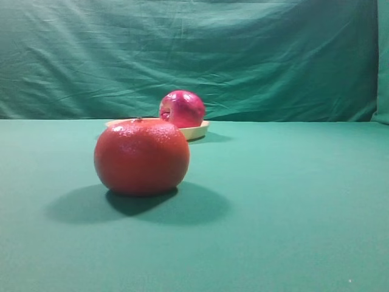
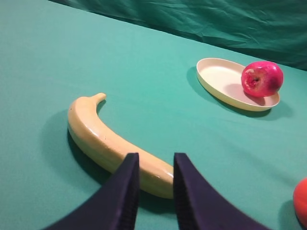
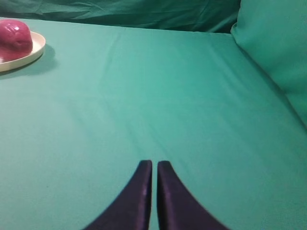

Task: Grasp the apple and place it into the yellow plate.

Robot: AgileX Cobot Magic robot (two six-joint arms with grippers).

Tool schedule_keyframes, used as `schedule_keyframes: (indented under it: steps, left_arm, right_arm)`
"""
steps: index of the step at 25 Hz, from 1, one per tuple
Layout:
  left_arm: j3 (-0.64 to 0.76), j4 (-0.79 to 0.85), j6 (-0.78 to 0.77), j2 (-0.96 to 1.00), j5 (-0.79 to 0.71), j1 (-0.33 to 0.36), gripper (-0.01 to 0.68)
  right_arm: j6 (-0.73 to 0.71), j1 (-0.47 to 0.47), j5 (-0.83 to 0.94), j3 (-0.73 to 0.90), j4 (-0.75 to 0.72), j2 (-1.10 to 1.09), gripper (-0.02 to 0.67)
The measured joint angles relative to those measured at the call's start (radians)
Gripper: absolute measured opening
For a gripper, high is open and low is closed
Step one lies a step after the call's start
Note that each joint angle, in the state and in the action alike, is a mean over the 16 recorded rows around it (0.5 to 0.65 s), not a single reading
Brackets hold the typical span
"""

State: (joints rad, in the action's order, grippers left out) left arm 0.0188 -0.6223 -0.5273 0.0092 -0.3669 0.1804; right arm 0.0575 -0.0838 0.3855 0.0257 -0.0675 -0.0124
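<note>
The apple [image 2: 261,79] sat in the plate [image 2: 220,81], at its 3 o'clock edge, dimple toward my left camera. My left gripper [image 2: 156,160] was parted and empty above the banana [image 2: 103,139]. My right gripper [image 3: 154,165] was clenched on nothing. A tomato [image 1: 141,156] stood nearer.

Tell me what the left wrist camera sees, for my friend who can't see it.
A shiny red apple sits at one edge of a pale yellow plate on a green cloth. Nearer the camera, a banana lies just beyond the left gripper, whose dark fingers stand slightly apart and hold nothing.
</note>
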Motion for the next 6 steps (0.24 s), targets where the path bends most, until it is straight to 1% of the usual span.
schedule_keyframes:
  steps: [6]
  left_arm:
    - [0.0,0.0,0.0,0.0,0.0,0.0,0.157]
  right_arm:
    - [0.0,0.0,0.0,0.0,0.0,0.0,0.0]
